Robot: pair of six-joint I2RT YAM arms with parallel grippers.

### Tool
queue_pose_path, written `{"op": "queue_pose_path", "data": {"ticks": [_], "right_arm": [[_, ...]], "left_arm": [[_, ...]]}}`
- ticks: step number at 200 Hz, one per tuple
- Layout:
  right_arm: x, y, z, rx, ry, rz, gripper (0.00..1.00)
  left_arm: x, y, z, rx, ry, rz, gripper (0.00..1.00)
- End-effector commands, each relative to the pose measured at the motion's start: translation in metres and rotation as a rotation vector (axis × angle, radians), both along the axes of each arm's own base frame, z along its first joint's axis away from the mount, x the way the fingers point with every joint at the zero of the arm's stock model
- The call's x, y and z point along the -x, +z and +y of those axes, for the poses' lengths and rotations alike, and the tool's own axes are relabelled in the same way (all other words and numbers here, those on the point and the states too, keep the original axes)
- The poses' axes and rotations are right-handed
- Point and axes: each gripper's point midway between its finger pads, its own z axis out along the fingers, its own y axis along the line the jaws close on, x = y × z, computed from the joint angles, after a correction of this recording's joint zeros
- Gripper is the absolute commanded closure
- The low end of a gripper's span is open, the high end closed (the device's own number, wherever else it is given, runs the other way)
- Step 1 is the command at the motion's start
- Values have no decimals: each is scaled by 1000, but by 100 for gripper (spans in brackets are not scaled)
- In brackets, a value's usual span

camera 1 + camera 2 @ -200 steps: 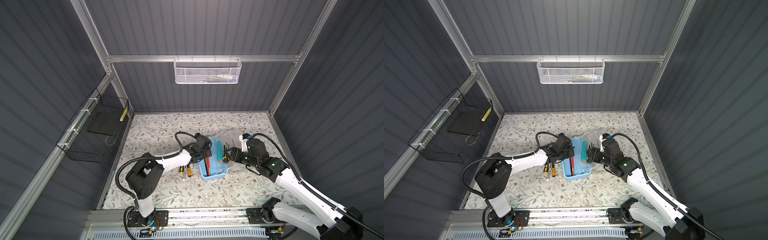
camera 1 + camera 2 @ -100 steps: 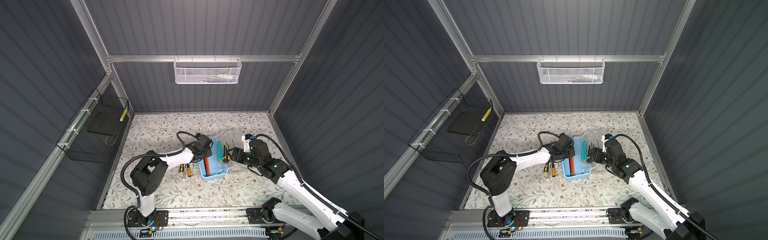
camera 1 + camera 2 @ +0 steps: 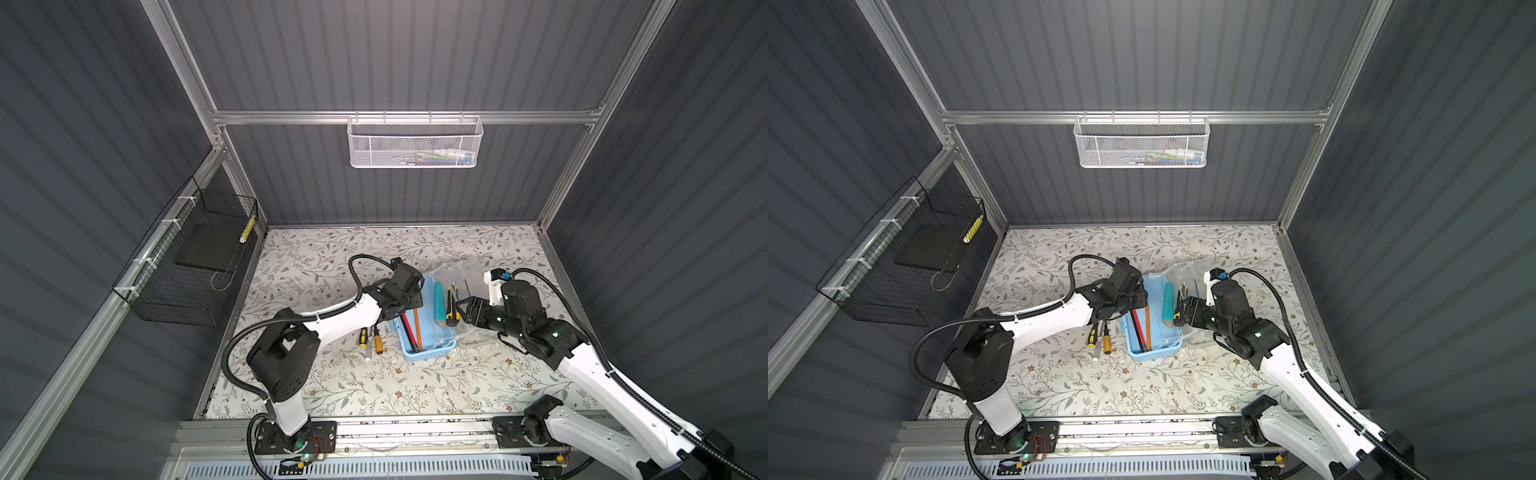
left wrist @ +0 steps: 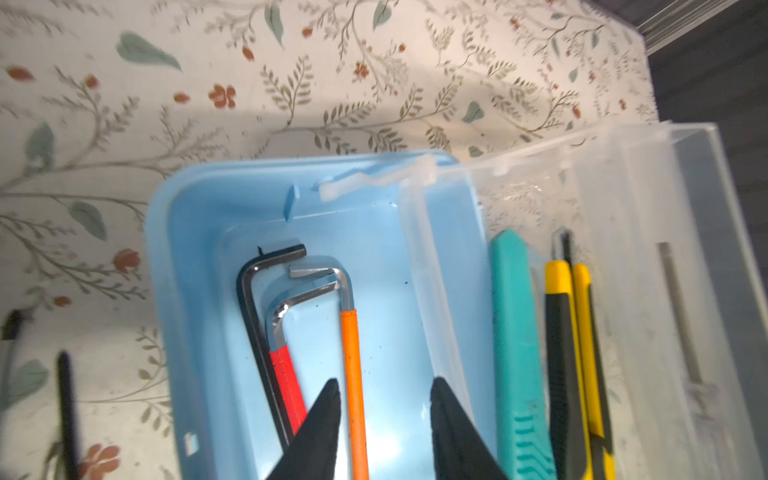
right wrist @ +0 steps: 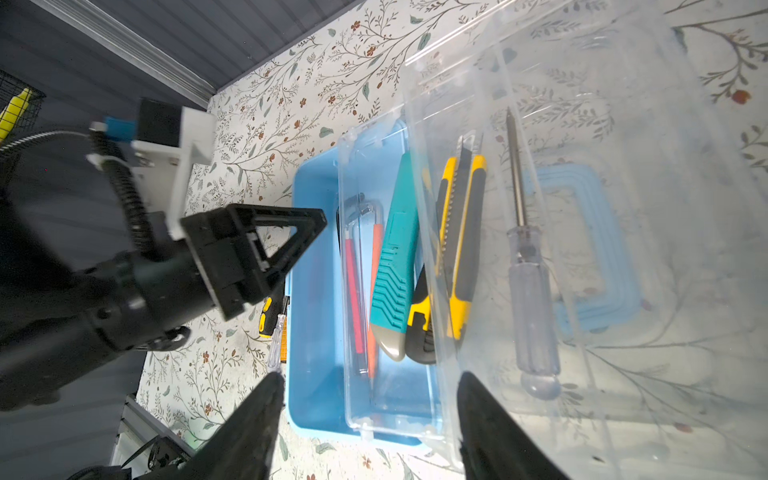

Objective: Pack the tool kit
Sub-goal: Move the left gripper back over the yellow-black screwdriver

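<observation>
While the light-blue box (image 3: 430, 354) is sitting mid-table, clear lid (image 5: 623, 104) lying open, the left gripper (image 4: 383, 382) and right gripper (image 5: 369, 374) are hovering parted, empty; the lid is looking light, stiff, slippery, likely wanting a rim grip.

Readable text: none is made out anywhere, in any view.
Light-blue box (image 4: 187, 249): a small white mark is seen on the wall, too blurred to be read.
Utility knife (image 5: 465, 232): no brand or number is picked out.
Teal tool (image 5: 395, 266): only moulded ridges are seen.
Clear lid (image 5: 665, 124): nothing printed is seen.
White mesh basket (image 3: 374, 145), twelve o'clock: contents too small to be read.
Black wire basket (image 3: 178, 291), nine o'clock: nothing legible.
</observation>
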Motion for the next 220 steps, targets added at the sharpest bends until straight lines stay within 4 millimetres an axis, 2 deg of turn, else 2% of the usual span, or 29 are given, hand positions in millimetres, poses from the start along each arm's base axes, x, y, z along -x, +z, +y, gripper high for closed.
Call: {"op": "queue_pose_path", "data": {"ticks": [1, 29, 50, 85, 120, 153, 220], "right_arm": [[6, 19, 4, -25, 44, -25, 35], [16, 27, 11, -21, 57, -41, 36], [22, 30, 16, 21, 61, -58, 36], [24, 27, 20, 140, 35, -63, 36], [29, 26, 31, 189, 53, -55, 36], [32, 17, 39, 215, 67, -32, 36], [29, -3, 49, 222, 80, 4, 35]], "left_arm": [[13, 17, 30, -93, -5, -52, 60], [31, 23, 69, -195, 23, -67, 59], [44, 24, 88, -228, 29, -54, 59], [63, 9, 110, -295, 17, -4, 56], [67, -13, 134, -305, 40, 51, 55], [68, -33, 146, -312, 38, 98, 55], [57, -60, 153, -343, 31, 150, 57]]}}
